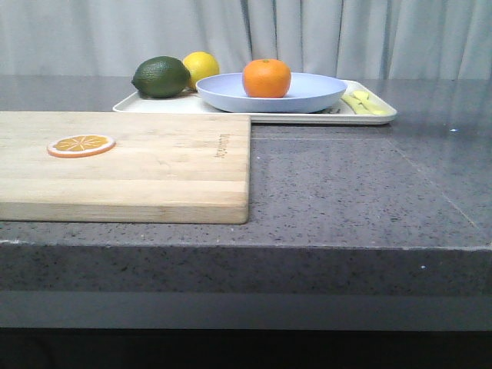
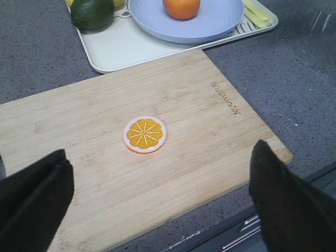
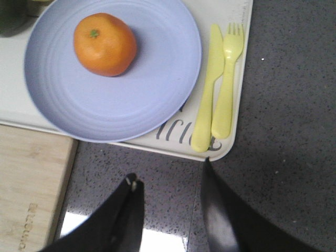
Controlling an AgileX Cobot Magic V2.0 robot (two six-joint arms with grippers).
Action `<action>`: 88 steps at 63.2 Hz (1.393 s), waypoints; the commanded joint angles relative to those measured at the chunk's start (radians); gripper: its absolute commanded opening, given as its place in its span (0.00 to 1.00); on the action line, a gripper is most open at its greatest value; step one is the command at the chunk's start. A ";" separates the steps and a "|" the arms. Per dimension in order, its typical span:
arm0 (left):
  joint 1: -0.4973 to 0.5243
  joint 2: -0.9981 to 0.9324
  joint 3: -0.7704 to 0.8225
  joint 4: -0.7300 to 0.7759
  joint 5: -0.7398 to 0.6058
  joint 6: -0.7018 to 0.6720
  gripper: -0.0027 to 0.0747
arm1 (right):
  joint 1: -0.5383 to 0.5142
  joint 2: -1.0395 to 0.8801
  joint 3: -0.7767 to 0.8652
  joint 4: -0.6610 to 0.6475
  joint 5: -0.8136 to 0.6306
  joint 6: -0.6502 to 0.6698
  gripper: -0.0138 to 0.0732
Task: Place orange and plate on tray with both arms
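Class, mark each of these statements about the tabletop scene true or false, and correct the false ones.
1. The orange sits on the plate. True.
2. The plate rests on the cutting board. False: it rests on the tray.
3. An orange slice lies on the cutting board. True.
4. The fork lies on the plate. False: it lies on the tray beside the plate.
5. The left gripper holds the slice. False: its jaws are open and hold nothing.
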 commanded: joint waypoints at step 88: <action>0.001 -0.001 -0.025 -0.010 -0.058 -0.008 0.39 | -0.198 -1.223 1.142 -0.021 -0.223 -0.176 0.23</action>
